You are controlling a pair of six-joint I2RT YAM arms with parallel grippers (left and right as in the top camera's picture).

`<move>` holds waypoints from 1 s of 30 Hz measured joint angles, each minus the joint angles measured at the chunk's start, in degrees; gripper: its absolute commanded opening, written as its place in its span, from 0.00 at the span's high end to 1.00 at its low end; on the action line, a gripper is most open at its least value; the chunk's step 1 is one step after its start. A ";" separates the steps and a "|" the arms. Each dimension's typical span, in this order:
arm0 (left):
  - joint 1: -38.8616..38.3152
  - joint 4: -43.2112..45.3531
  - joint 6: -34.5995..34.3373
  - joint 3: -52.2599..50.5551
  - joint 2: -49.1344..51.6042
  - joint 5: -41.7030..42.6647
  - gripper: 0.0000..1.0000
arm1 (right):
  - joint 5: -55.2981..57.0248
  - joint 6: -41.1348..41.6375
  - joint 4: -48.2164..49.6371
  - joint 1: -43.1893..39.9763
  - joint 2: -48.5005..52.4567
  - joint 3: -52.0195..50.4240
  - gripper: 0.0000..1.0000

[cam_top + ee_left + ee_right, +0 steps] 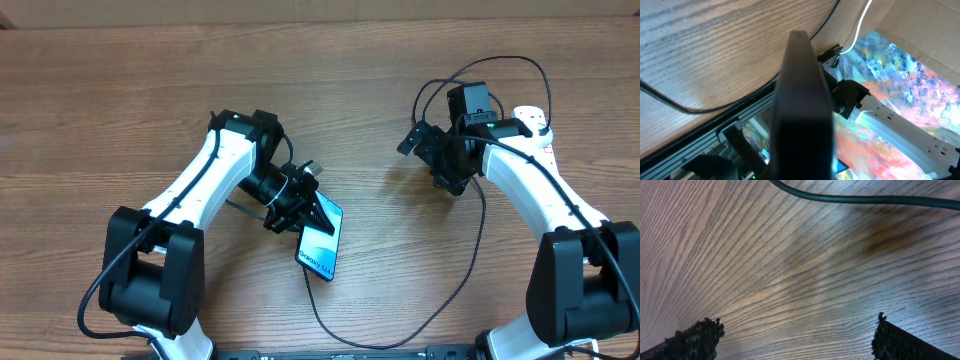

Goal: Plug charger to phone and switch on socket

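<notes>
The left gripper held the slim phone up above the wood-grain table, and the socket sat far right, mostly hidden under the right arm.
The glossy, flat phone ran long-axis toward the robot, with the left gripper closed at its far end. The thin black charger cable lay on the table and passed beneath the phone. The right gripper hung wide open and empty, and it was the nearer one to the white socket just off to its right.
</notes>
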 measured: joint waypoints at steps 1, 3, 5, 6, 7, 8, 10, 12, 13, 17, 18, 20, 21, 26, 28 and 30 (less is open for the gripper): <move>0.00 -0.59 0.00 0.00 0.00 0.00 0.96 | -0.02 0.00 0.00 0.00 0.00 0.00 0.00; 0.00 -1.60 0.00 0.00 0.00 0.00 0.96 | -0.04 0.02 0.00 -0.02 0.00 0.00 0.00; 0.00 -2.03 -0.04 0.00 0.00 0.00 0.96 | 0.00 0.00 0.00 0.00 0.00 0.00 0.00; -0.02 -2.32 -0.28 0.00 0.00 0.00 0.96 | 0.00 0.00 0.02 -0.02 0.00 0.00 0.00; -0.02 -2.75 -0.50 0.00 0.00 0.00 0.96 | -0.04 0.00 0.00 0.00 0.00 0.00 0.00; -0.02 -3.30 -1.07 0.00 0.00 0.00 0.96 | -0.02 0.00 -0.02 -0.02 0.00 0.00 0.00; -0.15 -4.33 -2.25 0.00 0.00 0.00 0.96 | -0.02 0.00 0.00 -0.02 0.00 0.00 0.00; -0.37 -5.33 -3.13 0.00 0.00 0.02 0.96 | -0.02 -0.02 -0.02 -0.02 0.00 0.00 0.00; -0.37 -5.92 -3.43 0.00 0.00 0.07 0.96 | -0.02 0.00 -0.02 -0.02 0.00 0.00 0.00; -0.37 -8.33 -3.98 0.00 0.00 1.84 0.96 | -0.02 0.00 0.00 -0.02 0.00 0.00 0.00; -0.37 -9.03 -4.15 0.00 0.00 2.67 0.96 | 0.00 -0.02 0.00 0.00 0.00 0.00 0.00; -0.37 -9.94 -4.50 0.00 0.00 4.09 0.96 | 0.00 0.00 0.00 0.00 0.00 0.00 0.00; -0.37 -10.43 -4.52 0.00 0.00 4.81 0.96 | 0.00 0.00 0.02 -0.02 0.00 0.00 0.00; -0.37 -11.72 -4.76 0.00 0.00 7.52 0.96 | 0.00 0.00 0.00 -0.02 0.00 0.00 0.00; -0.37 -11.74 -4.79 0.00 0.00 8.39 0.96 | 0.00 -0.02 0.02 -0.02 0.00 0.00 0.00; -0.37 -12.37 -5.64 0.00 0.00 9.35 0.96 | -0.02 0.00 0.00 0.00 0.00 0.00 0.00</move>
